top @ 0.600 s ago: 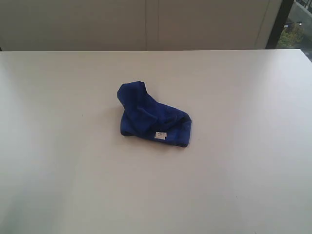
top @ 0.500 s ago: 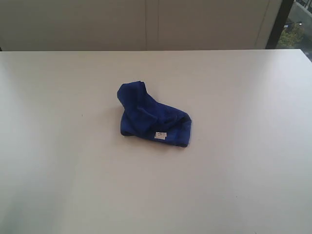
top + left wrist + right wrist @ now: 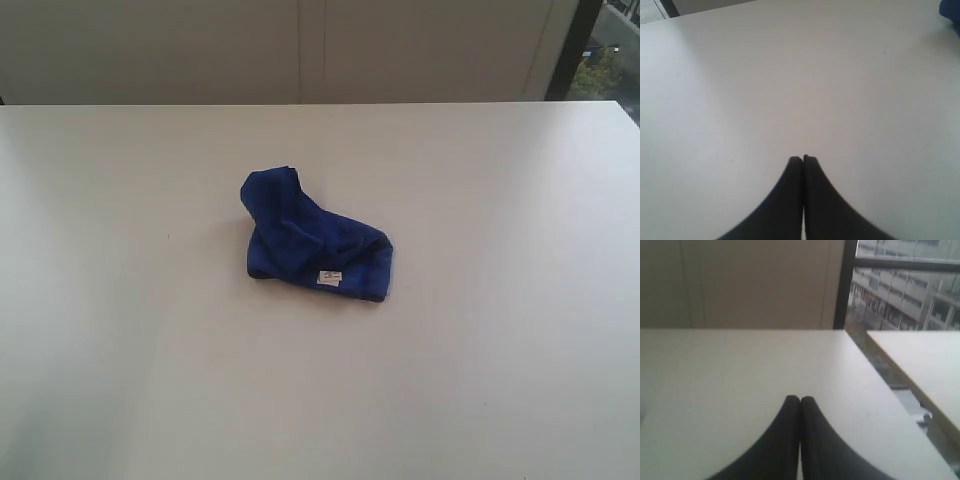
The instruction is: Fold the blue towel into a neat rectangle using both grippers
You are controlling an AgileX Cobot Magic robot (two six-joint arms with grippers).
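The left gripper point(image 3: 803, 159) hangs over bare tabletop with its 2 black fingers pressed together, tips touching and nothing between them. It does not show in the exterior view. Only a sliver of blue at the edge of its wrist picture hints at the cloth, so I judge it well apart from it.

The blue towel point(image 3: 310, 240) lies near the middle of the table point(image 3: 120, 330), bunched into a loose heap rather than spread flat. There is a rounded lump at the far left end and a lower, wider mass toward the near right, with creases across it. A small white label point(image 3: 329, 278) sits on its near edge.

The towel looks soft, light and limp. It should sag from any pinch, cling a little to itself and slide readily on the smooth top. No corner shows plainly, so the best first holds are probably the hem beside the label and the outer end of the far lump, 1 for each gripper, to pull it open before any fold.

The right gripper point(image 3: 800, 399) also has its 2 fingers closed against each other, empty, over table with no towel in its picture.

The tabletop is matte, off-white and smooth. Behind it runs a pale panelled wall point(image 3: 300, 50). At the far right a dark window frame point(image 3: 572, 45) gives onto greenery and buildings. The right wrist view shows a 2nd pale table point(image 3: 920, 360) beside this one.
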